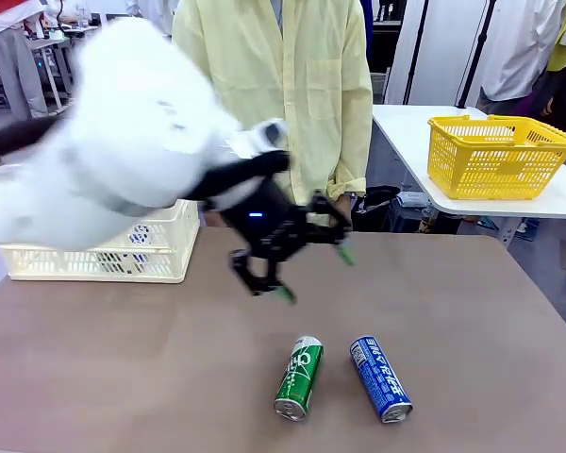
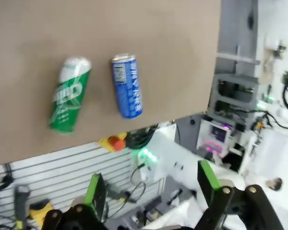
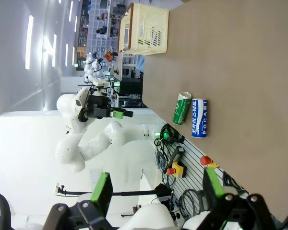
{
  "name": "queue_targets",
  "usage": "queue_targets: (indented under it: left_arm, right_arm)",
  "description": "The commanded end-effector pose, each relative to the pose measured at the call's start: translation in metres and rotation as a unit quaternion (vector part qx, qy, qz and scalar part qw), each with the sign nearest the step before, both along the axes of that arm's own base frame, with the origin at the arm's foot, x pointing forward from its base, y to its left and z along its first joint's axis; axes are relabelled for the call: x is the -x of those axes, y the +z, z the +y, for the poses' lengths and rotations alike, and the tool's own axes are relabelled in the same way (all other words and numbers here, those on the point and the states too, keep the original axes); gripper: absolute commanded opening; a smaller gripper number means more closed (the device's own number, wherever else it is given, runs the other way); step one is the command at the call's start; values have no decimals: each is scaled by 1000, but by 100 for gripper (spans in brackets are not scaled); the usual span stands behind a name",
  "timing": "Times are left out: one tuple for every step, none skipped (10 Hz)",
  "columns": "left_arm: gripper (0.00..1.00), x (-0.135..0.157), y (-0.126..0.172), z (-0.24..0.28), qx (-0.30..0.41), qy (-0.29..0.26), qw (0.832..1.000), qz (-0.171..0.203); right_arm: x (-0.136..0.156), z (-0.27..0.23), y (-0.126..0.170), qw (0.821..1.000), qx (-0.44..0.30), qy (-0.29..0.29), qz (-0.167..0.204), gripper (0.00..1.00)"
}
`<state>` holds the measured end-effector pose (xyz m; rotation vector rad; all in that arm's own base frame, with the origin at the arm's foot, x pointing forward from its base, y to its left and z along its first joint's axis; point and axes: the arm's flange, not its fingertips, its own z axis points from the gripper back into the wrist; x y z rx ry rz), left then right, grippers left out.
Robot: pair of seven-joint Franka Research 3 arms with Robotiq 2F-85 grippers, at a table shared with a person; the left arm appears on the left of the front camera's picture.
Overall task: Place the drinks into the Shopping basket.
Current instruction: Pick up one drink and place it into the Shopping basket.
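**Left claw hanging empty over two cans waiting to be picked**

The left gripper [image 1: 315, 274] is hovering above the middle of the table, its jaws spread wide and holding nothing. The arm behind it is reading as a white blur. Just nearer than the claw, two drinks are lying on their sides close to the table's near edge. The green can [image 1: 298, 377] is lying on the left and the blue can [image 1: 380, 378] just beside it on the right, apart from each other, silver tops pointing toward the robot. The Shopping basket [image 1: 160, 255] is sitting at the far left of the table, well apart from both cans and partly hidden by the arm, so I cannot tell what it is holding. A person in a pale yellow coat [image 1: 292, 85] is standing at the far side, not reaching in. The right gripper [image 3: 157, 187] is waiting off the table, fingers equally wide and empty.

The step in hand is looking like the approach to a pickup, with neither can grasped yet. The next move is calling for a descent over one can, likely the green one. The fingers should be turned to straddle its narrow body across its length, since a round can lying flat is liable to roll if nudged from one side.
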<state>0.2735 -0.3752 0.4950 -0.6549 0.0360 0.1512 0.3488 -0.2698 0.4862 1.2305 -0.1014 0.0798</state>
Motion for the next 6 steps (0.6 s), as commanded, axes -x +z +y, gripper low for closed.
queue_targets:
  left_arm:
    - [100, -43, -18, -68, -66, 21, 998, 8]
    - [100, -43, -34, -106, -106, -4, 994, 12]
    - [100, -38, -46, -135, -122, -41, 991, 22]
    - [100, -32, -47, -145, -111, -65, 991, 31]
    - [100, -29, -30, -132, -76, -88, 993, 28]
    - [100, -11, -53, -110, -92, -45, 995, 15]
  right_arm:
    - [2, 1, 2, 1000, 6, 4, 7, 100]
    - [2, 1, 2, 1000, 6, 4, 7, 100]
    - [2, 1, 2, 1000, 6, 4, 7, 100]
    - [2, 1, 2, 1000, 6, 4, 7, 100]
    - [2, 1, 2, 1000, 6, 4, 7, 100]
    - [2, 1, 2, 1000, 6, 4, 7, 100]
